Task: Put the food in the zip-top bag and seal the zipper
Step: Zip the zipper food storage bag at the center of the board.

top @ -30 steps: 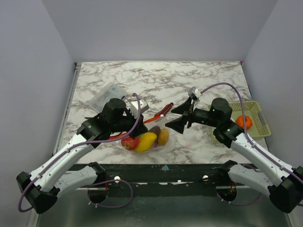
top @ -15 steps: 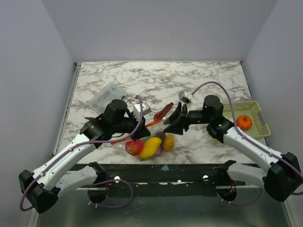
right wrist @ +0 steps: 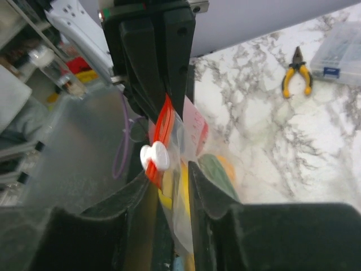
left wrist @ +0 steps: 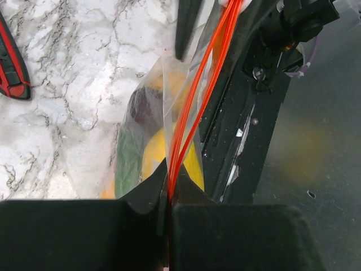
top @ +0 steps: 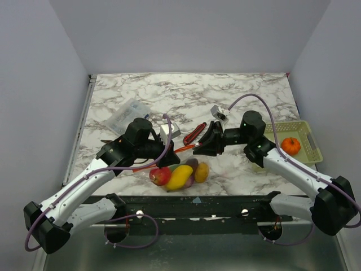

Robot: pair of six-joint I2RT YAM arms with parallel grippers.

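The zip-top bag [top: 183, 169] hangs near the table's front edge with food [top: 179, 176] inside: red, yellow, purple and orange pieces. My left gripper [top: 164, 151] is shut partway along the orange-red zipper [left wrist: 197, 101], which runs taut away from its jaws [left wrist: 169, 189]. My right gripper [top: 198, 148] is at the bag's end. Its fingers stand a narrow gap apart around the clear film [right wrist: 181, 197], right below the white slider [right wrist: 155, 157] on the zipper [right wrist: 164, 121]. One orange toy fruit [top: 291, 145] sits in the basket.
A yellow-green basket [top: 312, 148] stands at the right edge. A red-and-black stick [top: 195, 132] lies behind the grippers. A clear case [top: 128, 114] and yellow-handled pliers [right wrist: 295, 79] lie at the back left.
My right gripper has moved left onto the bag's end and its jaws have narrowed from wide open. The bag and my left gripper shifted slightly right.
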